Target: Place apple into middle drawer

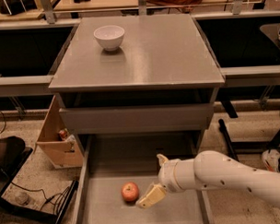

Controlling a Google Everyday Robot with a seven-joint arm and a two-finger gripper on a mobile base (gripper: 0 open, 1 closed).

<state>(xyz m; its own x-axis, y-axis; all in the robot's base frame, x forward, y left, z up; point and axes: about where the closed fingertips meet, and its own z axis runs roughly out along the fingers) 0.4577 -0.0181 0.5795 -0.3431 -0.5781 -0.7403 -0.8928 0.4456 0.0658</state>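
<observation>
The apple point(130, 191), small and red-orange, lies on the flat grey floor of the pulled-out middle drawer point(180, 210), left of centre. My gripper point(152, 180) is above the drawer, up and to the right of the apple, at the end of the white arm that comes in from the right. It is open and empty. One tan fingertip point(149, 198) points down, well above the apple's height. The other points up and back toward the cabinet.
A white bowl point(109, 37) stands on the cabinet top at the back left. A closed grey drawer front point(135, 118) sits above the open drawer. A cardboard box point(58, 144) and cables lie on the floor to the left.
</observation>
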